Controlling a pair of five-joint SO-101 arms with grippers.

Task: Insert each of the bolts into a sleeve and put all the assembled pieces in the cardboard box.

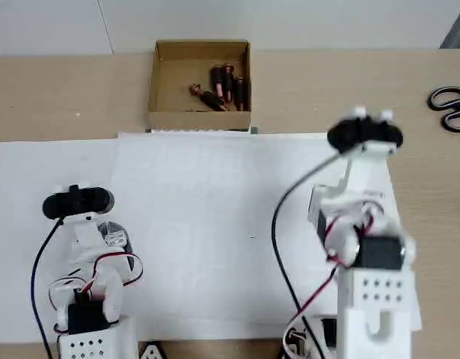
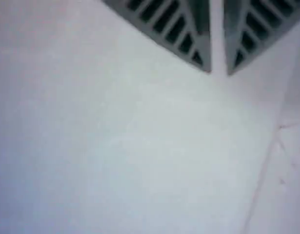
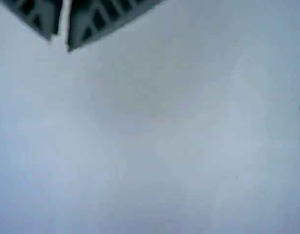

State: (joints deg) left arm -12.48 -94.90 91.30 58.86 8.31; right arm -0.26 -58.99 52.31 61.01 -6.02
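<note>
Already inside the cardboard box (image 1: pixel 170 82), several dark bolt-and-sleeve pieces (image 1: pixel 222 88) lie in a loose heap, gathered toward its right half, some touching and some crossing each other. How many there are cannot be told from the high view. The box sits open-topped at the far side of the table (image 1: pixel 57 90), its near wall just beside the far edge of a large sheet of white paper (image 1: pixel 207 224) that covers the middle of the table.

One arm (image 1: pixel 87 254) is folded over the near left part of the sheet, and a second arm (image 1: pixel 360 224) stands over the near right part, both well apart from the box. Seen from its own wrist, the left gripper (image 2: pixel 217 68) hangs over bare paper with its two dark, slotted fingers (image 2: pixel 174 29) brought together at the tips, holding nothing. The right gripper (image 3: pixel 59 41) is likewise drawn together over bare paper, with nothing between its fingers (image 3: pixel 98 22).

A pair of black-handled scissors (image 1: pixel 450 108) lies on the bare wood at the table's right edge, away from the sheet.
</note>
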